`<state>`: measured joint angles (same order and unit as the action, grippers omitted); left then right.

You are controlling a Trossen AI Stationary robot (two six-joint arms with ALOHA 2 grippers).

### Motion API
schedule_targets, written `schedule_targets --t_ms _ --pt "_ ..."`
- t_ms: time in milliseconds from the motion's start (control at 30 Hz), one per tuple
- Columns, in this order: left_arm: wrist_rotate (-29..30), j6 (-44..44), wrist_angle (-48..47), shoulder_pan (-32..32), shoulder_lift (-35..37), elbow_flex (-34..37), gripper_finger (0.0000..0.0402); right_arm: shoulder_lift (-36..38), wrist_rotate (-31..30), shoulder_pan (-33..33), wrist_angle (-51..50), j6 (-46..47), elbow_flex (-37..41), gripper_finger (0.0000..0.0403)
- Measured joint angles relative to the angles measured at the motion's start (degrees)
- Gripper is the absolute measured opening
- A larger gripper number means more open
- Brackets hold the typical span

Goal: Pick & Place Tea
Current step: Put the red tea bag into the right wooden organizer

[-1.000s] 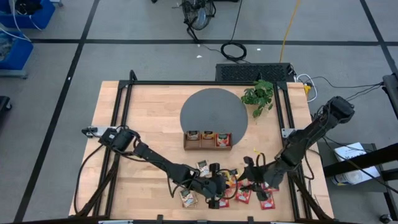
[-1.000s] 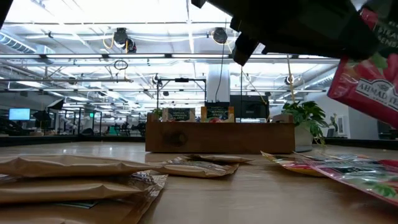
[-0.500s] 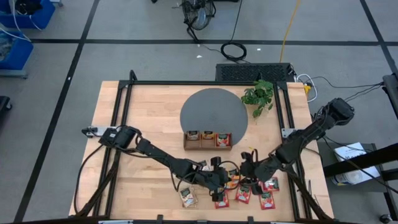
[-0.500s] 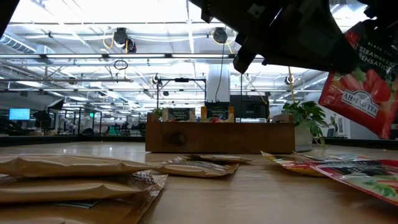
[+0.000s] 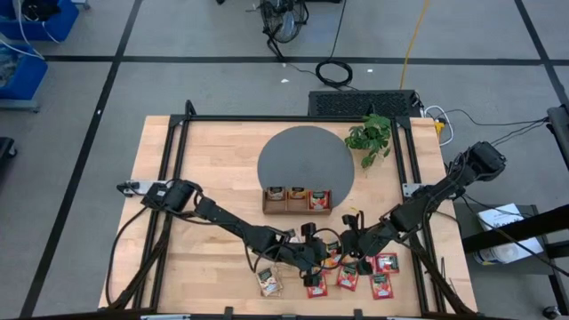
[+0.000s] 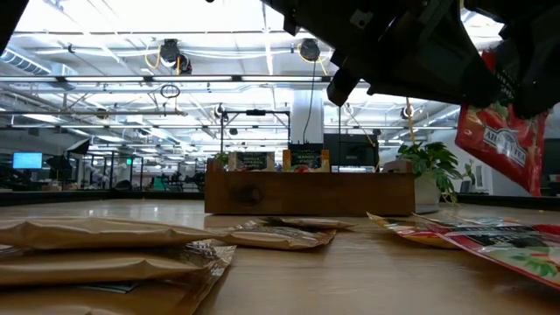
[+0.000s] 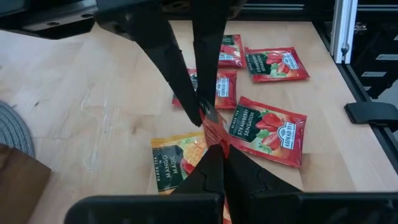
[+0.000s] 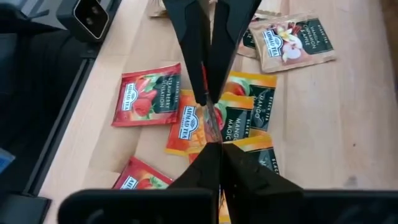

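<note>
Two dark grippers meet over the near part of the wooden table. The left gripper and the right gripper each have their fingers pinched together on the same red square tea sachet, held edge-on above the table. Beneath lie more red sachets and orange-yellow sachets; beige ones lie to the left. Farther off stand the three-slot wooden tray, a grey round mat and a small green plant.
</note>
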<state>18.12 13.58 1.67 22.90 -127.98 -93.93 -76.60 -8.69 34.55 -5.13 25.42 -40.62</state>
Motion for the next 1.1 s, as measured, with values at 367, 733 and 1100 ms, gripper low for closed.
schedule_targets --t_ms 367,733,1100 --pt "-5.7 2.9 -12.0 1.8 1.6 0.0 0.0083 0.2 1.9 -0.9 -2.5 0.9 -0.1 0.0001" --pt "1.9 5.3 -24.0 9.9 2.1 0.0 0.0116 0.2 2.6 -8.9 -28.6 -5.7 -15.1 0.0000" --pt "11.5 3.8 -29.2 15.1 2.6 0.0 0.0008 -5.2 5.9 -25.8 -45.4 -17.3 -30.0 0.0000"
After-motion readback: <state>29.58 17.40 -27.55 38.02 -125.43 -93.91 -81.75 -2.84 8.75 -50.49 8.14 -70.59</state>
